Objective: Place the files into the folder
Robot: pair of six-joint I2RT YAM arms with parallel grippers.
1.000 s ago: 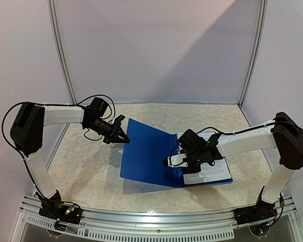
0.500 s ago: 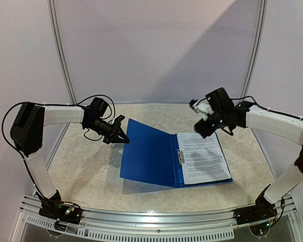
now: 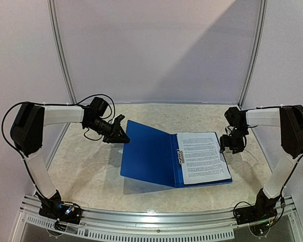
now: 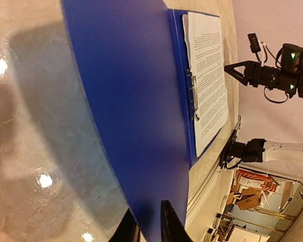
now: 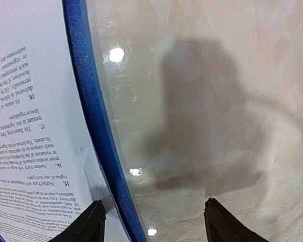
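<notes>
The left gripper (image 4: 147, 229) is pinched narrowly on the far edge of the folder (image 3: 146, 156), where the open cover passes between its fingers, and it holds that flap tilted up off the table. The right gripper (image 3: 231, 144) hangs just beside the folder's right edge, fingers spread wide with nothing between them. The files (image 3: 204, 157), white sheets dense with black print, lie flat and square on the folder's back half, their left edge at the metal spine clip (image 3: 180, 157). How many sheets there are I cannot tell. The filing itself looks done, and I judge that lowering the glossy dark-blue cover is what remains. All this sits on a pale, marbled, shiny table (image 3: 86, 166), enclosed by plain panels (image 3: 156, 50).
</notes>
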